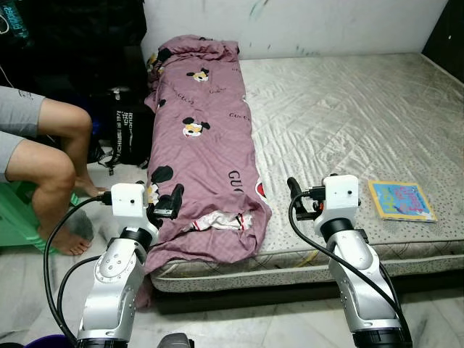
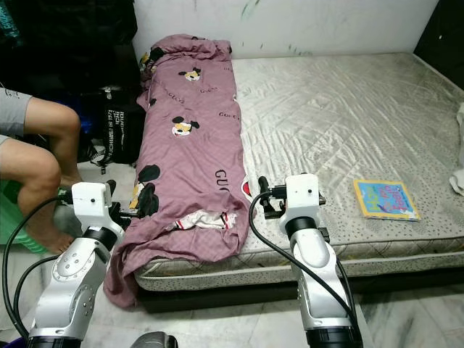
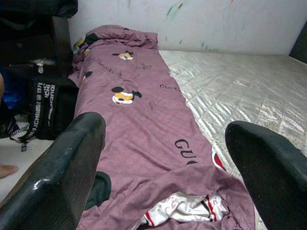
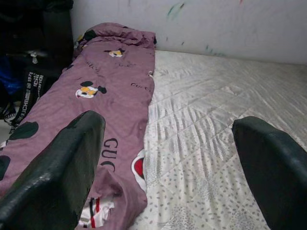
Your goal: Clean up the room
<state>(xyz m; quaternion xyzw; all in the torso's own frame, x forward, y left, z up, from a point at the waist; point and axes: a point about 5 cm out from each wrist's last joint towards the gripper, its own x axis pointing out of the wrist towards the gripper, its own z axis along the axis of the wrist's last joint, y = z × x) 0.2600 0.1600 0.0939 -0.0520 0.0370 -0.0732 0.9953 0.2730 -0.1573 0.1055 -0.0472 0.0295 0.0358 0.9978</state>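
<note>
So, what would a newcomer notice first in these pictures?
A mauve cartoon-print blanket lies bunched along the left side of the bare mattress, its end drooping over the near edge. A colourful book lies flat near the right. Both hands, left hand and right hand, hover open at the near edge.

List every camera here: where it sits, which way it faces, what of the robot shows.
Left eye view: head, looking down at the mattress; both silver arms show.
Right eye view: same head, shifted; same arms, plus the book.
Left wrist view: left hand, open fingers framing the purple blanket.
Right wrist view: right hand, open, facing the blanket edge and mattress.
All four views share the blanket.
</note>
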